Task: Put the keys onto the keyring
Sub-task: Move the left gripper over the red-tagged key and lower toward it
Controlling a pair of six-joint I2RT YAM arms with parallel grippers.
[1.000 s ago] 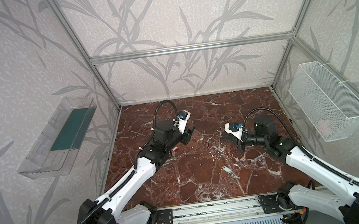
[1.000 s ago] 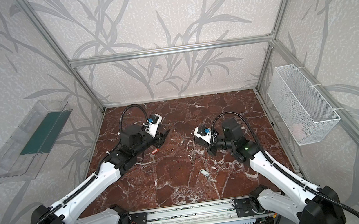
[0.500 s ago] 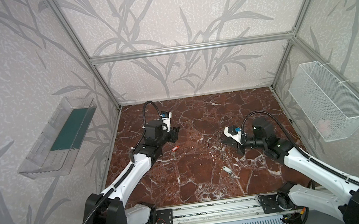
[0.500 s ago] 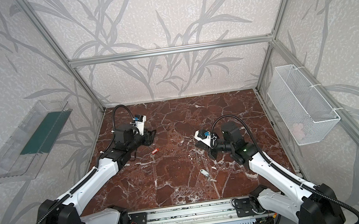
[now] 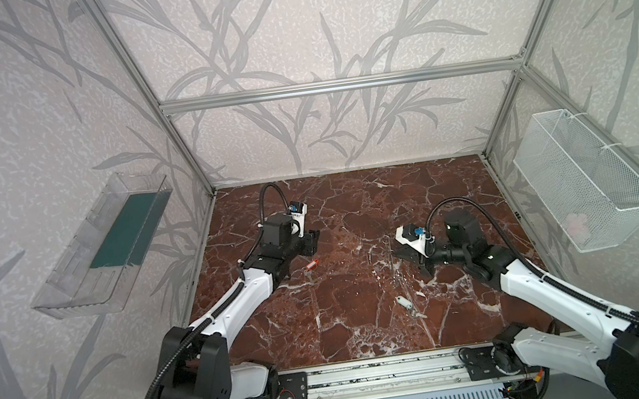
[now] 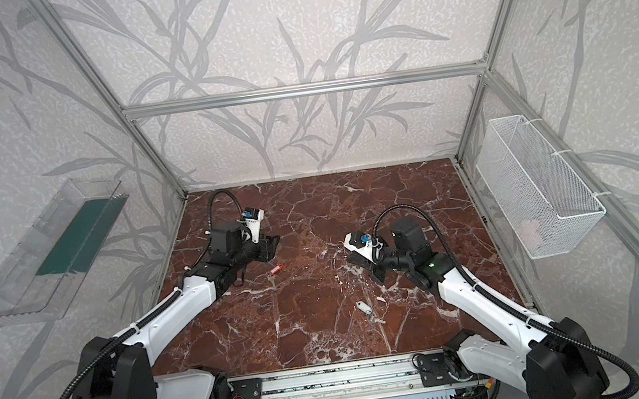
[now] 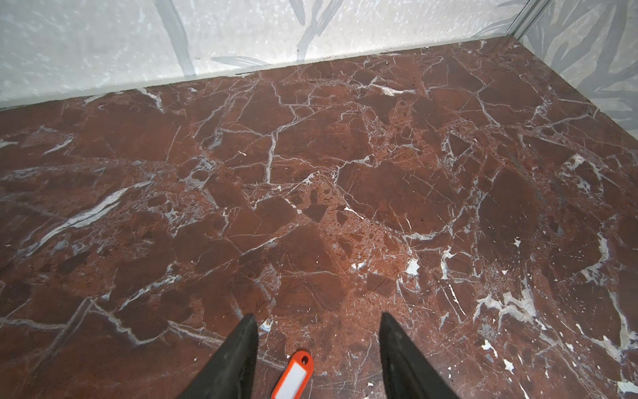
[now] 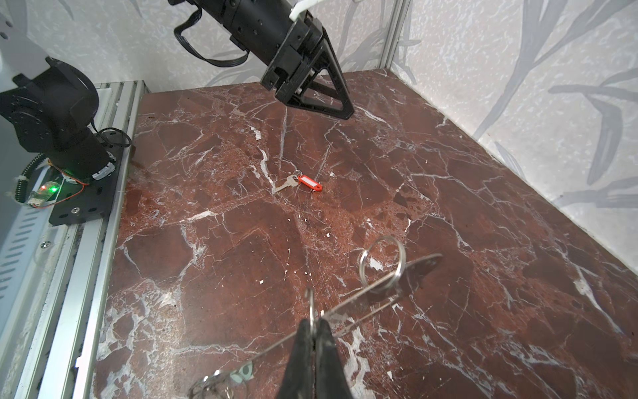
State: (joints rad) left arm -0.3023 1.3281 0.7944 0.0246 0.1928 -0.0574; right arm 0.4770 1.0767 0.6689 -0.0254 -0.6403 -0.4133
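Right gripper (image 8: 313, 323): jaws pinched tight on the keyring (image 8: 419, 273), gripping one thin edge. In the right wrist view the plate shows nearly edge-on, held clear of the table (image 5: 368, 328), with its far end sticking out away from the fingers. A split ring (image 8: 381, 263) hangs through the plate near that far end. More small rings cluster at the near end, too blurred to count. In both top views this gripper sits right of centre, and the plate is too thin to make out there.

Left gripper (image 7: 316, 317): jaws partway apart, nothing between them. It hangs over the left rear of the table.

Red key (image 5: 312, 265) lies flat on the table, just in front of the left gripper. In the left wrist view its tag shows low between the two fingers.

White key (image 5: 405, 303) lies flat nearer the front rail, near the right arm and well apart from the red key.

Neither key is on the keyring.
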